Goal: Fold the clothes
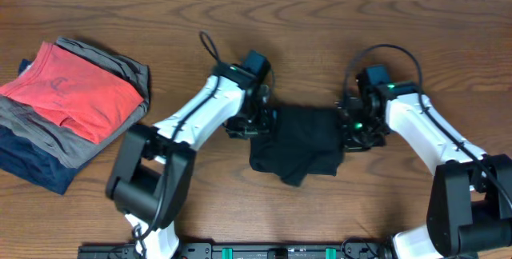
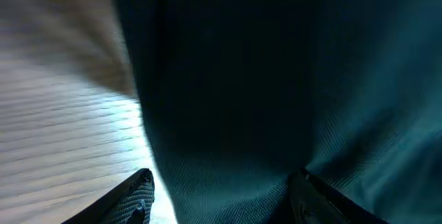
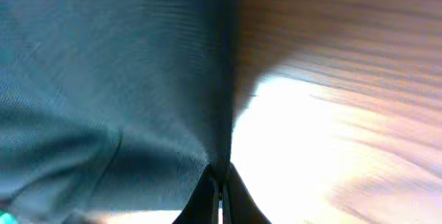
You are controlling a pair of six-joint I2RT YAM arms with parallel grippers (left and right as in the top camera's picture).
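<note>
The black shirt lies in the middle of the bench, gathered into a rough, uneven bundle. I judge the fold partly made and not yet neat. My right pincer is clenched on its right edge. My left pincer stands released, straddling the left edge. Folded garments sit well apart.

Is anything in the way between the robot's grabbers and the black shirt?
Nothing visible is. The right gripper is pinched shut on the right edge of the black shirt. The left gripper is open, with the shirt's left edge between its fingers. The folded clothes pile sits far off to the left.
</note>
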